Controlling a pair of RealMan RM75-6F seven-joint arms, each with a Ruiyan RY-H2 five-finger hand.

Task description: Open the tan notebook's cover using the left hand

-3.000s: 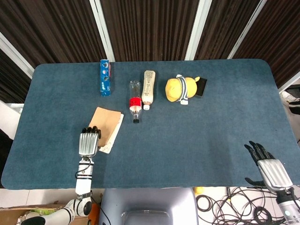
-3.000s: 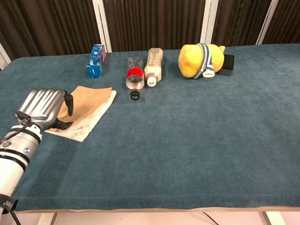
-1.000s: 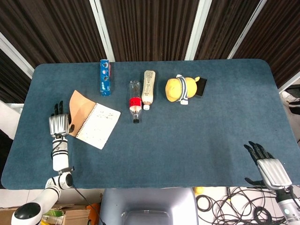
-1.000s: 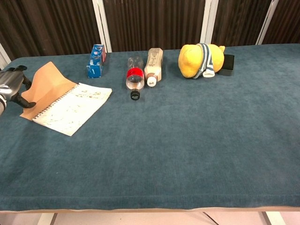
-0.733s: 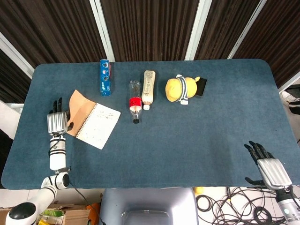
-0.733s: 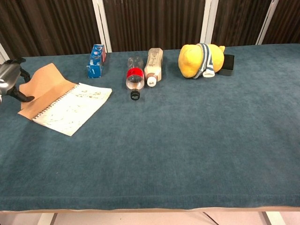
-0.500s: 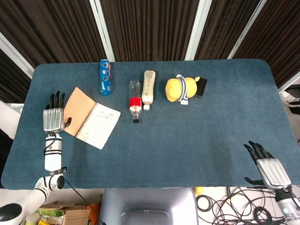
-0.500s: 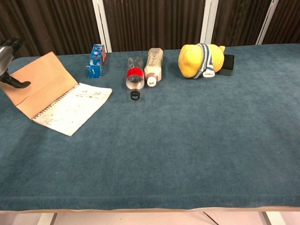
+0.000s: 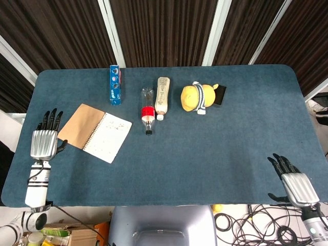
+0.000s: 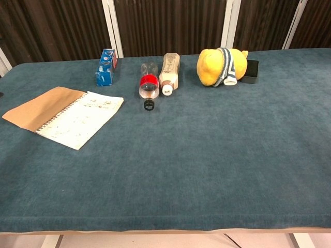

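Note:
The tan notebook (image 9: pixel 95 131) lies open on the blue table, its tan cover (image 9: pixel 80 124) folded flat to the left and a written white page (image 9: pixel 108 138) showing on the right. The chest view shows the same cover (image 10: pixel 42 107) flat beside the page (image 10: pixel 81 120). My left hand (image 9: pixel 43 141) hovers just left of the cover with its fingers spread, holding nothing and apart from the notebook. My right hand (image 9: pixel 293 183) sits off the table's near right corner, fingers apart and empty. Neither hand shows in the chest view.
Along the far side lie a blue box (image 9: pixel 115 84), a clear bottle with a red label (image 9: pixel 147 110), a beige bottle (image 9: pixel 162 97), and a yellow plush toy (image 9: pixel 197 97) against a black object (image 9: pixel 221 94). Cables lie on the floor near the right hand.
The left hand lifted the tan cover, swung it over to the left and let it go. The cover now lies flat, and the hand has drawn back left and toward the near edge.

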